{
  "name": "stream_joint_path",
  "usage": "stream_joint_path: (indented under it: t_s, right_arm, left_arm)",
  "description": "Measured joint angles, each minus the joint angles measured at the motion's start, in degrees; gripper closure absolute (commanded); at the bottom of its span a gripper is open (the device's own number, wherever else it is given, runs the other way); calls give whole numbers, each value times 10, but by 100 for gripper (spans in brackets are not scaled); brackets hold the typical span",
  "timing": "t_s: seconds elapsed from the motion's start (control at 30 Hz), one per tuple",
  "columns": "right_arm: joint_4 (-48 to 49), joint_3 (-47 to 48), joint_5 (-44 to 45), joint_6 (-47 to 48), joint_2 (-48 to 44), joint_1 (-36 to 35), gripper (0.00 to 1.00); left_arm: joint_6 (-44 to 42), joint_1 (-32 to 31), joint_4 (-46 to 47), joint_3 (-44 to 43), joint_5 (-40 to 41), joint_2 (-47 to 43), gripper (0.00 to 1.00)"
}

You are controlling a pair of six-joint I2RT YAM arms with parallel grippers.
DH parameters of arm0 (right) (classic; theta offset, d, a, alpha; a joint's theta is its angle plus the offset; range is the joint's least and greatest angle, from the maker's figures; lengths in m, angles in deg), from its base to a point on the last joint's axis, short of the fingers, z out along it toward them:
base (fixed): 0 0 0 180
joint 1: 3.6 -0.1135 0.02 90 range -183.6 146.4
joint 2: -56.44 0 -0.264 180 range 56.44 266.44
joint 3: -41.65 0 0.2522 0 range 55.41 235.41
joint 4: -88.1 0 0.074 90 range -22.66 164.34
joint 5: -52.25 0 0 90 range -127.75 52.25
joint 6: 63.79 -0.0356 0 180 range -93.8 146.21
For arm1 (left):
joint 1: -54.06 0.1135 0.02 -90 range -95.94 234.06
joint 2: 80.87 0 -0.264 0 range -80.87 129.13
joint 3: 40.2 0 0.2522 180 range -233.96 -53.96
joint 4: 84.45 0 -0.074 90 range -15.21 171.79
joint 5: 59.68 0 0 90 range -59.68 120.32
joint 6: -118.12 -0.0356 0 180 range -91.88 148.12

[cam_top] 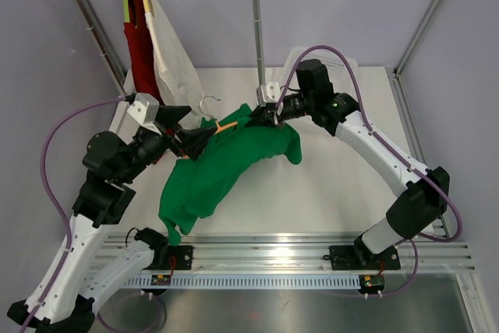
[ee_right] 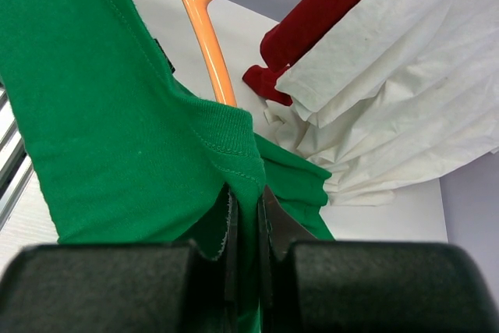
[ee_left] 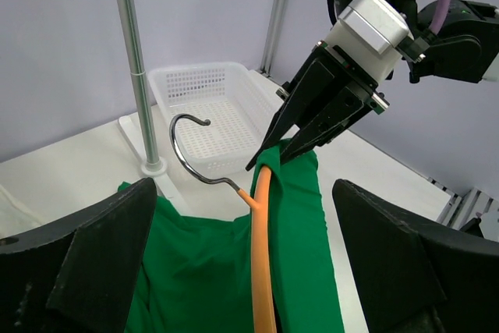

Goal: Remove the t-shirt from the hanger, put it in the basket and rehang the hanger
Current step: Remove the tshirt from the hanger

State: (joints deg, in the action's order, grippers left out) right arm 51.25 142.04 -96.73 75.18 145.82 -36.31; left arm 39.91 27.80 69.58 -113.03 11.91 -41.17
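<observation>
Green cotton t-shirt [cam_top: 226, 165], draped mid-table between arms, collar pinched in narrow right gripper [cam_top: 269, 112]; orange plastic hanger with steel hook [ee_left: 261, 271] lies lengthwise between wide, empty left gripper [cam_top: 193, 142] jaws, left arm nearer.

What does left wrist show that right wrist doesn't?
Left wrist only: white perforated plastic basket and the left gripper, fingers spread wide with the hanger and shirt between them. Right wrist only: dark red fabric garment and cream cloth garment in front of it. Both: green fabric t-shirt, orange plastic hanger, and the right gripper pinched on the shirt's edge.
</observation>
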Motion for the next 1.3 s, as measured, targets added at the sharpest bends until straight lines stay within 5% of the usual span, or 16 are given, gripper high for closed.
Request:
stream_joint_path:
  t_s: [0.57, 1.07, 1.3]
  right_arm:
    - [0, -11, 19, 0, -11, -8, 100]
    - [146, -113, 123, -32, -45, -40, 100]
    - [215, -143, 150, -49, -63, -40, 100]
  left_arm:
    - [-12, 0, -9, -5, 1, 54, 1]
    - [-7, 0, -40, -21, -4, 111, 12]
    - [0, 0, -40, -21, -5, 110, 42]
